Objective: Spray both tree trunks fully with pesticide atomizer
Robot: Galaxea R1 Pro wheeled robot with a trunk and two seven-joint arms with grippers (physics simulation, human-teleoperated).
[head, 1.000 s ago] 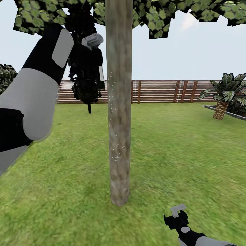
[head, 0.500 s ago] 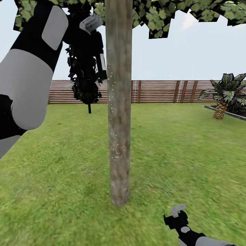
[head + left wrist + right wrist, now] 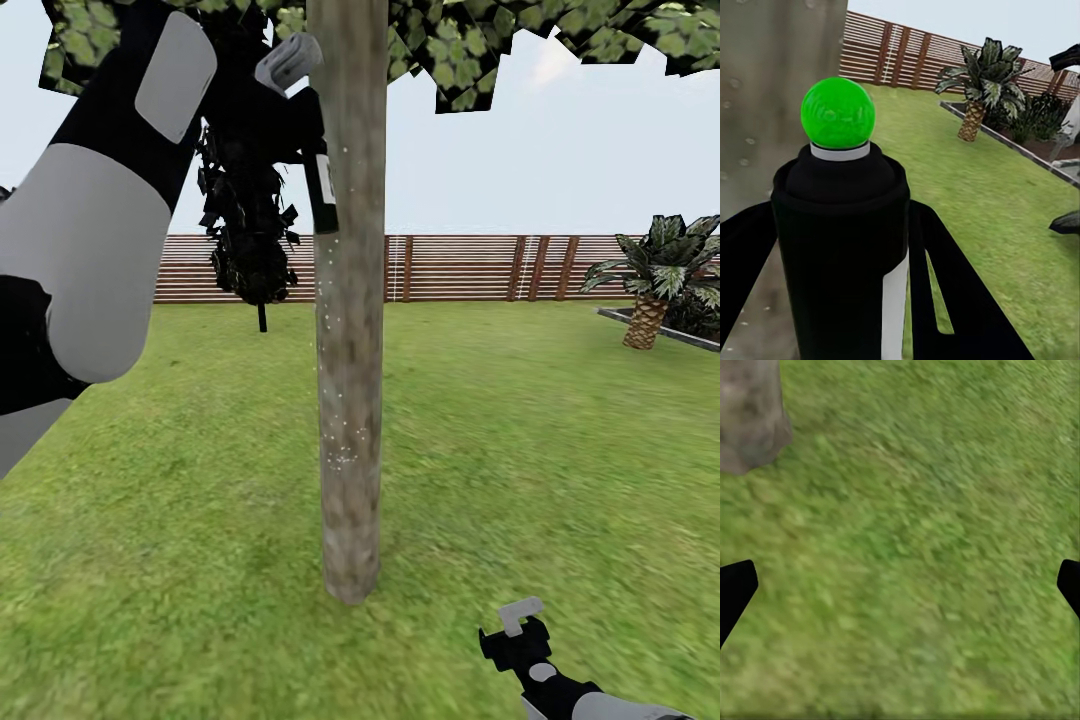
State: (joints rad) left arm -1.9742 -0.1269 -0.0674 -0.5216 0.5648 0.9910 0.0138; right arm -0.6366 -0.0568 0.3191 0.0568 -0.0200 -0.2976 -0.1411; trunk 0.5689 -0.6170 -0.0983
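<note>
A thick grey-brown tree trunk [image 3: 348, 300] stands straight ahead on the lawn, under a canopy of flat green leaves. White pesticide specks [image 3: 340, 455] dot its left side. My left gripper [image 3: 297, 115] is raised high beside the trunk, shut on the dark pesticide atomizer [image 3: 321, 190], which sits right against the bark. In the left wrist view the atomizer [image 3: 840, 247] stands between the black fingers [image 3: 960, 300], its green dot [image 3: 838, 112] on top and the trunk [image 3: 772, 60] close behind. My right gripper [image 3: 520, 625] hangs low over grass, open; its wrist view shows the trunk base [image 3: 750, 412].
A brown slat fence [image 3: 480, 268] closes the back of the lawn. A short palm [image 3: 655, 280] grows just in front of a bordered bed at the right. A dark narrow tree [image 3: 250, 250] stands behind my left arm. Open grass surrounds the trunk.
My left arm has lifted and swung right, bringing the atomizer from beside the trunk up against it. The right arm and the view have stayed still.
</note>
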